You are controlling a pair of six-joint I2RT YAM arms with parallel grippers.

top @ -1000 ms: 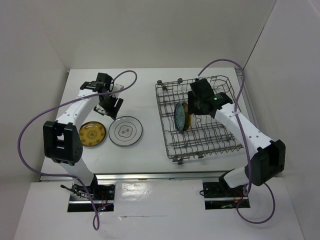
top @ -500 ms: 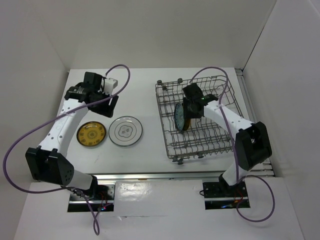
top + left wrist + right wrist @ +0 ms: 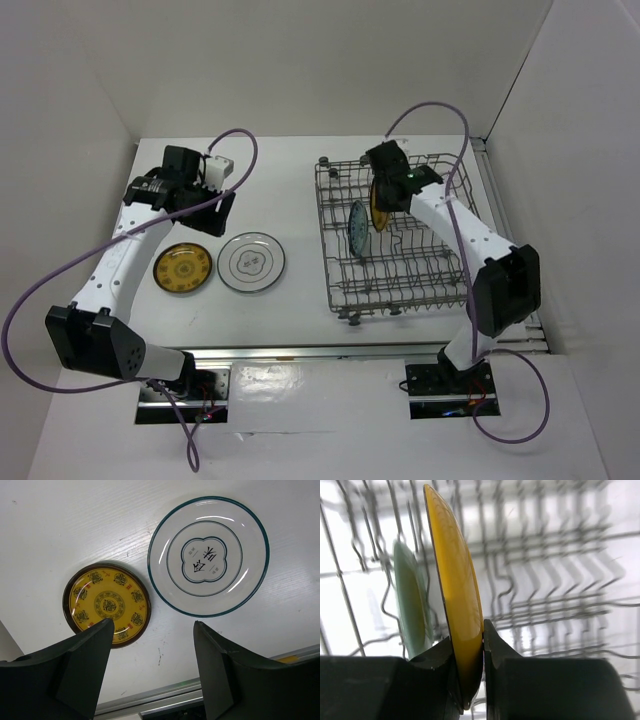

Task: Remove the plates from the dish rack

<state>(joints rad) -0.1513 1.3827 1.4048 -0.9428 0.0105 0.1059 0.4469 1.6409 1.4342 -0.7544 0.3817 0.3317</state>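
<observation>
Pinched in R gripper's [image 3: 468, 652] narrow jaws over grey wire dish rack [image 3: 327, 240]: round yellow plate [image 3: 452, 575], teal round plate [image 3: 357, 230] racked at its 8 o'clock; L gripper [image 3: 152, 630] wide open above brown-rimmed yellow plate [image 3: 106, 604] & blue-rimmed white plate [image 3: 208, 556].

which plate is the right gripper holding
The upright yellow plate, pinched by its rim in the right gripper. The teal plate stands in the rack; the white plate and second yellow plate lie flat on the table.

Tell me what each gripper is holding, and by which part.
The right gripper pinches the yellow plate by its rim. The left gripper is open, holding nothing.
</observation>
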